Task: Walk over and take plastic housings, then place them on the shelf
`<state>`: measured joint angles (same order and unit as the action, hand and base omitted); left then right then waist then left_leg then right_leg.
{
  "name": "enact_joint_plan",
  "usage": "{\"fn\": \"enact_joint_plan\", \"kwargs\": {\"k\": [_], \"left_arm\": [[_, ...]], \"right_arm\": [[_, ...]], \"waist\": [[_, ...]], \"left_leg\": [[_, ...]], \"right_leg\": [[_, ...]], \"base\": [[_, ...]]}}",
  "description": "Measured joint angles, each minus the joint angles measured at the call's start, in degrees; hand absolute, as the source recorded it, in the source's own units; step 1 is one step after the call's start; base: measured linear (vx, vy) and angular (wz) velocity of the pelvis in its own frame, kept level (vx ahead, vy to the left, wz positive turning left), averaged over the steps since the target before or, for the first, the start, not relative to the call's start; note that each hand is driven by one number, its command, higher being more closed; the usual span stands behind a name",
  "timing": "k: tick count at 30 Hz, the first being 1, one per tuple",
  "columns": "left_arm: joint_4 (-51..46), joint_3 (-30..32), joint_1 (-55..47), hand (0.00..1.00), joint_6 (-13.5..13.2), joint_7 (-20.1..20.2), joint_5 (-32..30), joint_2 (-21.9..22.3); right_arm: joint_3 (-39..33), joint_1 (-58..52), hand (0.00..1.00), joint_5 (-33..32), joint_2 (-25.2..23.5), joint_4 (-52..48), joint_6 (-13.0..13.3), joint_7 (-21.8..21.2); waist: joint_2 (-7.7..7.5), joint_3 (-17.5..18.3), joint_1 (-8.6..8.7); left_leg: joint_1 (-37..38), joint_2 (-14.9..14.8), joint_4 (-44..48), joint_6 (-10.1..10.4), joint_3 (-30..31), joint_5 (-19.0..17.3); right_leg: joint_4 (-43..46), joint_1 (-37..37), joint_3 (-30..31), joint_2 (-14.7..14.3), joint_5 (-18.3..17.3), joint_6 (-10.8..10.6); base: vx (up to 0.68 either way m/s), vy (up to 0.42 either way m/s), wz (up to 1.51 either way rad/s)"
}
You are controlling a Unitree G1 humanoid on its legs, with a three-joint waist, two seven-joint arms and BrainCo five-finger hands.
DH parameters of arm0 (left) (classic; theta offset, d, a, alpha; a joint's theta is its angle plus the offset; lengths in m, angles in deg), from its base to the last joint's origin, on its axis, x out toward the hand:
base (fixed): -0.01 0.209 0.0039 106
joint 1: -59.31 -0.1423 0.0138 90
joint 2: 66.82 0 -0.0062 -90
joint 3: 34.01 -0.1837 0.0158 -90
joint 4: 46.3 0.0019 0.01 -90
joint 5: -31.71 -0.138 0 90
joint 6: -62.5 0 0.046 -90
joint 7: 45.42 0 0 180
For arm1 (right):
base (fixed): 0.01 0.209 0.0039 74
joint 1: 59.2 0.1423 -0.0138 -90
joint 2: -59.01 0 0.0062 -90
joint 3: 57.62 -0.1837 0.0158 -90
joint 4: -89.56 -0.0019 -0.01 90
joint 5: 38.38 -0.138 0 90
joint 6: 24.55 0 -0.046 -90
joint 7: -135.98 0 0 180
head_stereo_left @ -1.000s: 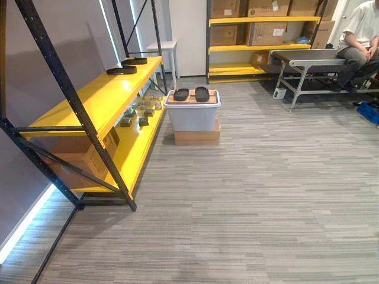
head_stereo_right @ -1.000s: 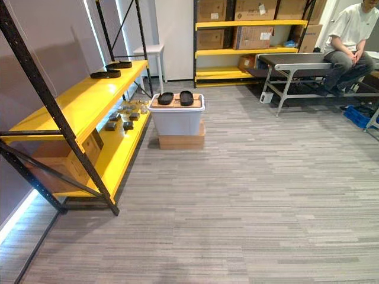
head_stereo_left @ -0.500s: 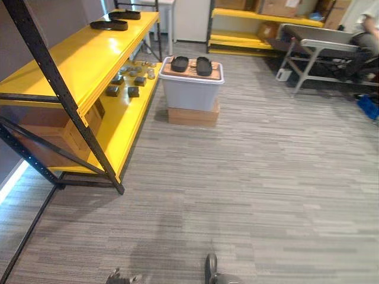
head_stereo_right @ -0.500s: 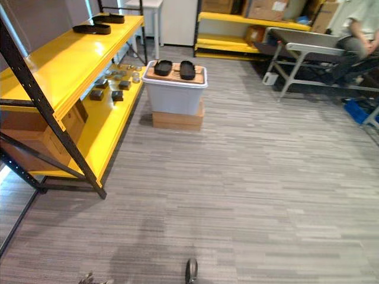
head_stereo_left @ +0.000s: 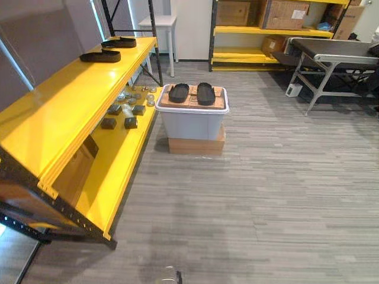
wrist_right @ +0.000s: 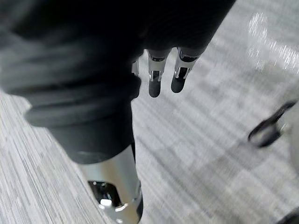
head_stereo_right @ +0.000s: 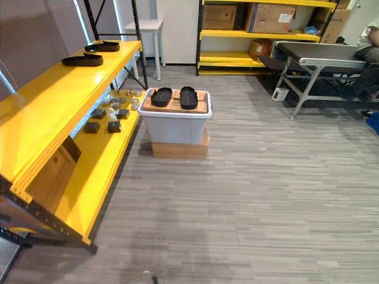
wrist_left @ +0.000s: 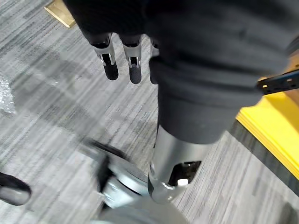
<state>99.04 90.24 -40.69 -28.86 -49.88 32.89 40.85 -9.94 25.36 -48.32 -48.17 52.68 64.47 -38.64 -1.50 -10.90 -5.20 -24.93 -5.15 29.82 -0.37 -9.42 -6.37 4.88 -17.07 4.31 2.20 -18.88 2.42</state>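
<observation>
Two black plastic housings (head_stereo_left: 179,92) (head_stereo_left: 205,93) lie side by side on brown cardboard boxes in an open white bin (head_stereo_left: 191,124), a few steps ahead on the floor. Two more black housings (head_stereo_left: 100,56) (head_stereo_left: 119,42) rest on the top board of the yellow shelf (head_stereo_left: 59,112) to the left. My left hand (wrist_left: 110,63) hangs down by my side, fingers straight over the carpet, holding nothing. My right hand (wrist_right: 154,81) hangs the same way, open and empty.
The bin stands on a flat cardboard box (head_stereo_left: 195,145). Small dark and metal parts (head_stereo_left: 125,112) lie on the shelf's lower board. A yellow rack with cartons (head_stereo_left: 266,23) lines the back wall, a grey metal table (head_stereo_left: 337,53) stands at right, and a person (head_stereo_right: 372,53) sits beside it.
The whole picture has shifted: the camera has come closer to the shelf and the bin and looks further up the room. The housings lie where they were.
</observation>
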Motion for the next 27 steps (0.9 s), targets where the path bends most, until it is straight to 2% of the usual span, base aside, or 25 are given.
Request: {"fn": "enact_joint_plan", "kwargs": {"k": [1,2,3,4,5,6,8,9,10,11,12,13,15,16,17,18,19,20,21,22,23,24,25,26,27], "left_arm": [[0.6,0.6,-0.5,0.00,0.0,-0.1,-0.1,-0.5],[1.1,2.9,0.0,0.00,0.1,-0.1,-0.2,-0.8],[1.6,4.2,0.6,0.00,0.0,-0.1,-0.1,-0.9],[2.0,4.3,0.8,0.00,0.0,-0.1,0.0,-1.2],[2.0,4.3,0.9,0.00,0.2,-0.1,0.0,-1.5],[2.1,4.2,1.3,0.00,0.3,-0.1,0.1,-1.4],[2.0,4.0,2.3,0.00,0.4,-0.1,0.3,-0.9],[2.0,3.5,3.2,0.00,0.4,-0.1,0.9,-0.7],[1.8,3.5,5.0,0.00,0.3,-0.1,1.2,-0.5],[1.5,3.5,7.0,0.00,0.2,-0.1,1.8,-0.2],[1.4,3.6,8.2,0.00,0.2,-0.1,2.0,-0.2],[1.7,3.5,9.9,0.00,0.1,-0.2,2.1,-0.1],[1.8,3.8,10.3,0.00,-0.1,-0.3,2.1,0.7],[1.9,4.7,9.4,0.00,-0.1,-0.5,2.0,1.1],[2.1,4.9,8.7,0.00,0.0,-0.7,2.0,1.6],[2.0,4.9,7.4,0.00,-0.1,-0.7,2.1,2.6],[1.9,5.2,7.4,0.00,-0.2,-0.7,2.1,2.7],[1.9,7.1,7.6,0.00,-0.1,-0.6,2.1,3.0],[2.1,10.1,7.1,0.00,-0.1,-0.4,2.1,2.9],[2.0,12.1,6.8,0.00,-0.1,-0.4,2.1,2.9],[1.7,13.7,5.4,0.00,-0.1,-0.5,2.1,2.6],[1.8,12.6,3.3,0.00,-0.1,-0.5,2.1,2.1],[2.0,12.0,2.3,0.00,0.1,-0.4,2.1,2.0],[2.1,11.4,0.4,0.00,0.5,-0.1,2.1,2.3],[2.1,11.4,-1.3,0.00,1.0,-0.1,2.1,2.6]], "right_arm": [[-0.9,-0.4,0.00,0.0,-0.6,0.6,0.0,0.2],[-2.9,-0.4,0.00,0.0,-1.1,2.0,0.0,0.1],[-5.4,-0.4,0.00,0.0,-1.6,3.2,-0.1,0.2],[-6.6,-0.2,0.00,0.0,-1.6,4.1,-0.1,0.2],[-6.7,0.0,0.00,0.0,-1.7,4.7,-0.1,0.1],[-4.6,-0.1,0.00,0.1,-1.5,4.6,0.0,0.0],[-1.5,-0.8,0.00,1.4,-1.6,4.1,-0.1,-0.6],[-0.8,-1.5,0.00,1.5,-1.7,3.6,-0.1,-0.9],[-0.2,-2.4,0.00,1.5,-1.8,3.2,-0.1,-1.0],[-0.4,-3.0,0.00,1.5,-1.8,2.9,-0.1,-1.1],[-0.9,-3.4,0.00,1.5,-1.8,2.4,-0.1,-1.1],[-2.7,-3.9,0.00,1.5,-2.1,1.8,-0.1,-0.9],[-5.1,-5.8,0.00,1.5,-2.0,2.2,-0.2,-0.6],[-5.4,-7.5,0.00,1.4,-1.6,2.4,-0.3,-0.3],[-5.5,-8.4,0.00,1.3,-1.4,2.4,-0.4,-0.3],[-5.5,-8.9,0.00,1.2,-1.0,2.4,-0.4,-0.3],[-5.7,-8.7,0.00,1.2,-1.1,2.4,-0.4,-0.3],[-6.2,-7.7,0.00,1.0,-1.2,2.3,-0.4,-0.5],[-6.5,-6.7,0.00,1.0,-1.4,2.3,-0.4,-0.6],[-6.9,-6.0,0.00,1.0,-1.4,2.3,-0.5,-0.6],[-6.5,-5.4,0.00,1.0,-1.7,2.3,-0.6,-0.5],[-5.9,-5.3,0.00,0.9,-1.9,2.4,-0.7,-0.4],[-5.8,-5.2,0.00,0.9,-2.0,2.6,-0.7,-0.4],[-5.6,-4.8,0.00,0.9,-1.8,2.8,-0.8,-0.4],[-4.9,-4.1,0.00,1.0,-1.2,2.8,-0.8,-0.4]], "waist": [[-1.50,1.6,-0.19],[-2.93,2.9,0.34],[-3.75,3.3,0.88],[-4.04,3.1,0.84],[-4.24,2.8,0.90],[-3.68,2.4,1.05],[-2.53,2.2,1.48],[-1.85,2.5,1.51],[-1.65,2.6,1.92],[-1.52,2.6,2.56],[-1.02,2.4,3.46],[-0.68,2.4,4.76],[-0.76,2.3,4.72],[-0.05,2.4,5.41],[1.01,3.0,6.17],[3.33,4.1,6.59],[4.20,4.2,6.60],[5.36,3.6,6.34],[6.61,3.2,6.17],[7.11,2.7,6.25],[7.22,2.2,5.68],[6.56,1.9,4.65],[6.24,1.9,4.00],[5.17,2.0,2.65],[4.85,1.9,1.86]], "left_leg": [[-0.2,1.4,0.5,-0.6,-0.4,0.1],[0.3,3.7,1.5,-3.8,0.0,-2.4],[2.8,5.4,1.3,-4.0,0.2,-4.1],[5.1,5.9,0.9,-3.7,0.2,-5.2],[10.1,6.6,-0.6,-4.2,0.1,-7.3],[15.7,6.9,-2.1,-4.8,0.3,-8.7],[24.8,6.7,-5.8,-4.9,1.8,-8.7],[28.9,6.3,-8.8,-5.0,2.7,-8.8],[33.3,5.7,-12.3,-5.3,3.8,-8.9],[36.0,5.1,-14.6,-5.7,5.8,-10.1],[38.5,4.1,-16.6,-5.0,8.5,-12.6],[40.5,2.4,-17.8,-3.4,10.1,-15.5],[45.5,2.0,-18.8,-3.1,11.2,-16.2],[47.9,1.2,-16.4,-3.1,11.8,-16.2],[47.9,0.1,-13.9,-3.1,12.7,-16.2],[46.0,-2.3,-7.7,-2.6,13.3,-14.6],[44.2,-3.0,-3.0,-0.9,13.8,-12.9],[39.1,-3.9,9.4,4.8,16.0,-6.2],[33.0,-4.1,22.2,11.8,19.6,2.0],[30.2,-4.2,29.1,13.4,20.2,2.7],[24.5,-5.0,40.1,13.2,18.6,2.5],[18.8,-6.0,45.3,11.1,14.7,1.8],[16.2,-6.3,45.4,8.9,12.1,0.7],[11.6,-6.9,41.9,5.5,7.3,-1.6],[7.6,-6.6,34.3,4.7,4.5,-3.5]], "right_leg": [[0.9,-0.1,0.2,1.7,-0.4,-0.5],[7.5,2.0,-0.2,3.1,-0.1,-1.1],[18.3,5.0,0.7,3.6,2.1,-4.3],[25.4,7.1,1.7,3.6,4.6,-7.6],[40.3,12.1,3.7,3.3,12.7,-17.6],[54.5,17.5,3.0,3.4,15.0,-17.8],[65.8,24.5,-1.3,4.0,14.3,-16.1],[66.6,28.0,-4.1,4.2,13.0,-13.7],[64.1,32.7,-7.4,4.6,10.6,-10.4],[59.9,36.3,-9.2,4.2,9.3,-8.8],[53.3,39.1,-10.0,3.3,9.0,-8.4],[39.7,40.8,-9.9,1.8,9.4,-8.7],[19.0,40.1,-9.6,1.7,12.4,-8.5],[17.3,38.8,-9.6,2.1,19.0,-6.7],[19.7,38.4,-10.6,1.5,20.5,-4.9],[24.1,38.3,-13.1,0.4,15.5,-2.2],[25.7,37.9,-13.6,0.0,13.5,-1.4],[26.7,35.9,-14.6,-1.2,10.2,0.1],[25.2,32.1,-15.1,-3.3,8.0,0.8],[23.9,29.6,-15.2,-4.5,7.4,1.4],[20.0,23.8,-14.8,-6.7,6.5,2.3],[15.3,17.9,-13.9,-7.6,6.1,2.9],[13.3,15.5,-12.7,-7.6,6.0,3.1],[9.2,11.4,-10.7,-7.2,6.0,3.0],[6.4,8.5,-8.7,-6.6,5.8,2.6]], "base": [[0.78,0.244,0.06],[0.84,0.252,0.42],[0.86,0.271,0.48],[0.85,0.286,0.27],[0.81,0.239,-0.06],[0.90,0.230,-0.14],[0.72,0.107,-0.09],[0.60,-0.006,0.22],[0.60,-0.081,0.45],[0.63,-0.121,0.66],[0.78,-0.235,0.85],[0.67,-0.241,0.85],[0.74,-0.316,0.64],[0.82,-0.354,0.58],[0.81,-0.305,0.74],[0.79,-0.279,0.53],[0.71,-0.250,0.40],[0.66,-0.243,0.16],[0.64,-0.219,0.08],[0.63,-0.159,-0.11],[0.63,-0.104,-0.23],[0.60,-0.089,-0.33],[0.70,-0.065,-0.52],[0.68,-0.017,-0.72],[0.70,0.014,-0.86]]}}
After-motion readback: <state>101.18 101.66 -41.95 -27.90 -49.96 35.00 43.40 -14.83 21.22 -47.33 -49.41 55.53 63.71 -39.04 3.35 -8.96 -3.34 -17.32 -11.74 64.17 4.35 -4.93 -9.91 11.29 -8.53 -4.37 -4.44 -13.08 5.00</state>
